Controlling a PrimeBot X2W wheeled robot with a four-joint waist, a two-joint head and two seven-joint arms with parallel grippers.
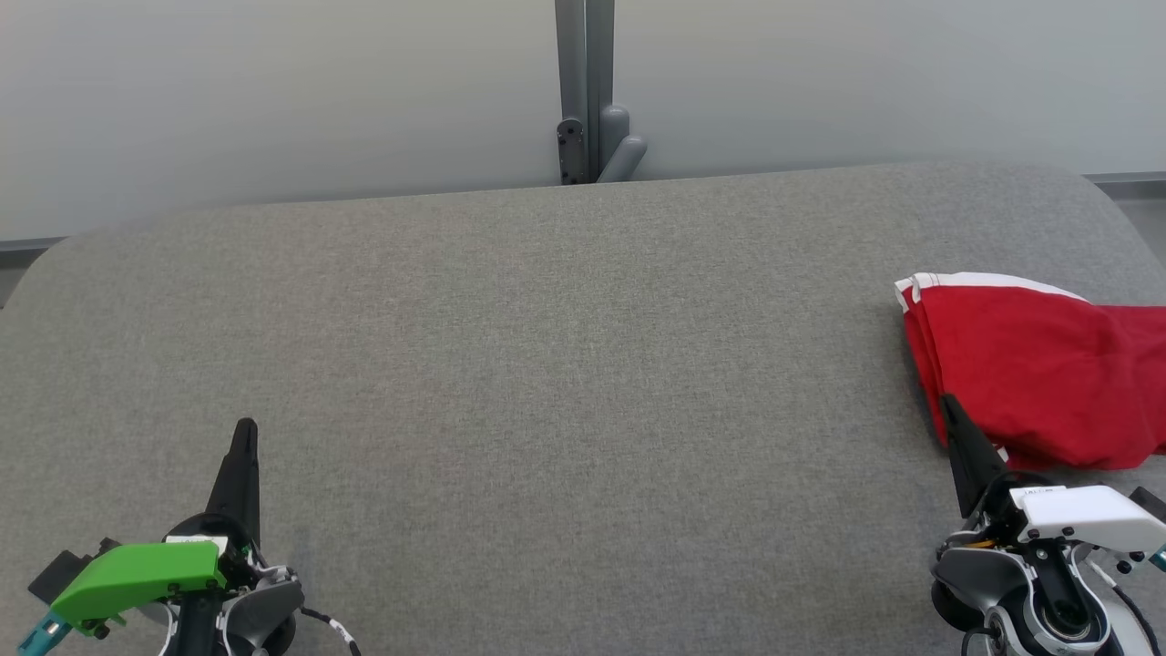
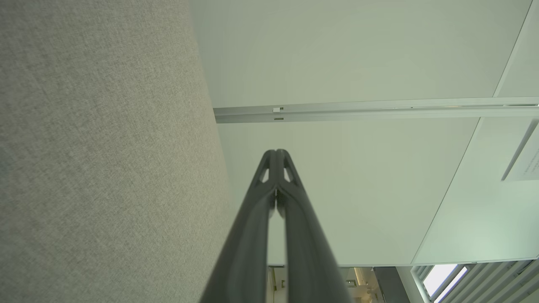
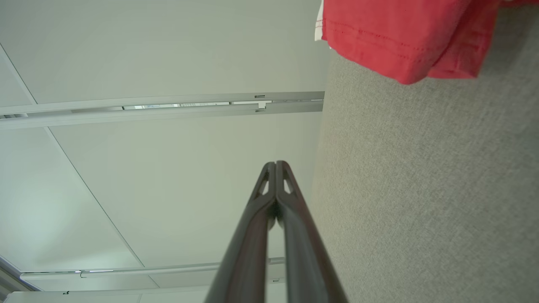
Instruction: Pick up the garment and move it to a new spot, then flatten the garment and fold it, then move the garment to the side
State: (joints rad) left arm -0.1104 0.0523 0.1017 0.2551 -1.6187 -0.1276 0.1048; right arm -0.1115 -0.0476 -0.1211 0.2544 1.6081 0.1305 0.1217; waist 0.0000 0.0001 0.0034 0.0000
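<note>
While both arms sit low along the near edge of the grey fabric worktop (image 1: 547, 364), the red garment (image 1: 1029, 374) lies in a folded, layered bundle at the right edge, roughly midway between near and far sides. Its right part runs out of the head view. A white band shows along its far left corner, and a stitched hem faces the middle of the worktop.

At the near left corner, the left gripper (image 1: 246, 426) has its two dark fingers pressed together with nothing between them, pointing toward the far edge. It is well apart from the garment.

By the near right corner, the right gripper (image 1: 947, 401) is likewise pinched together and empty. From the head view its tip overlaps the garment's near left edge, but the right wrist view shows the cloth lying ahead and off to one side, so the tip is just beside the fabric without gripping it.

Beyond the far edge stands a pale wall (image 1: 273, 91) with a grey post (image 1: 585, 91).
</note>
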